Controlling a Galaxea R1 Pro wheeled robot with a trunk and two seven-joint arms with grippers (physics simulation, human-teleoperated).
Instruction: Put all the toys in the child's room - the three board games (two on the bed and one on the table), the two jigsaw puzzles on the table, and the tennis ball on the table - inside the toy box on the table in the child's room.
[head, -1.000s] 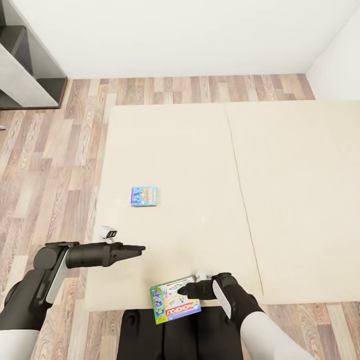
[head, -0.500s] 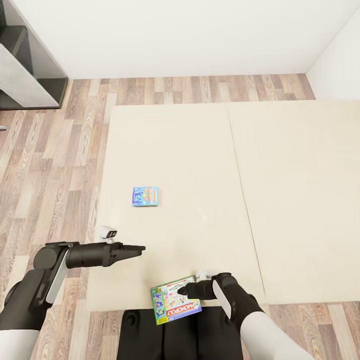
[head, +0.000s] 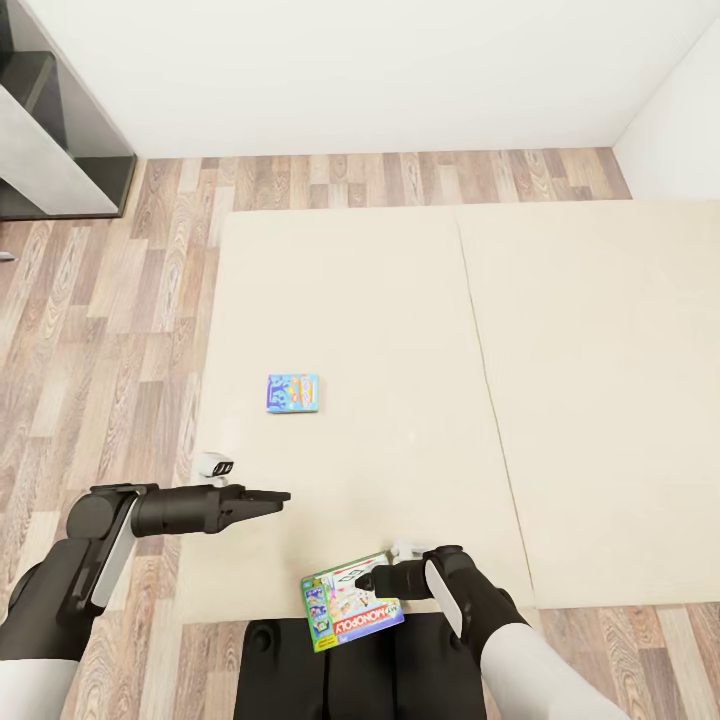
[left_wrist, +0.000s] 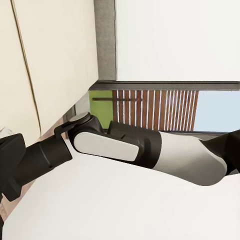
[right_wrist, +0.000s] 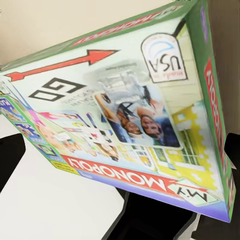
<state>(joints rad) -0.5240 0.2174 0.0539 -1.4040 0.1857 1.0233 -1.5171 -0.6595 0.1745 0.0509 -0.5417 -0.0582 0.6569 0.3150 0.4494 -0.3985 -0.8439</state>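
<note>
Monopoly, the green-edged board game (head: 352, 601), sits nearest, pinched by the right gripper (head: 366, 580) at the near edge of the bed (head: 590, 400), partly overhanging it. Left of that the left gripper (head: 278, 496) hovers over the mattress, fingers spread wide open. Farther in, the small blue board game (head: 293, 392) lies flat on the mattress. Beyond: wood floor (head: 100, 300), white wall (head: 350, 70).

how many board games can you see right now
2. A small blue board game lies flat on the bed; a larger green-edged Monopoly box is held in the right gripper at the bed's near edge.
</note>
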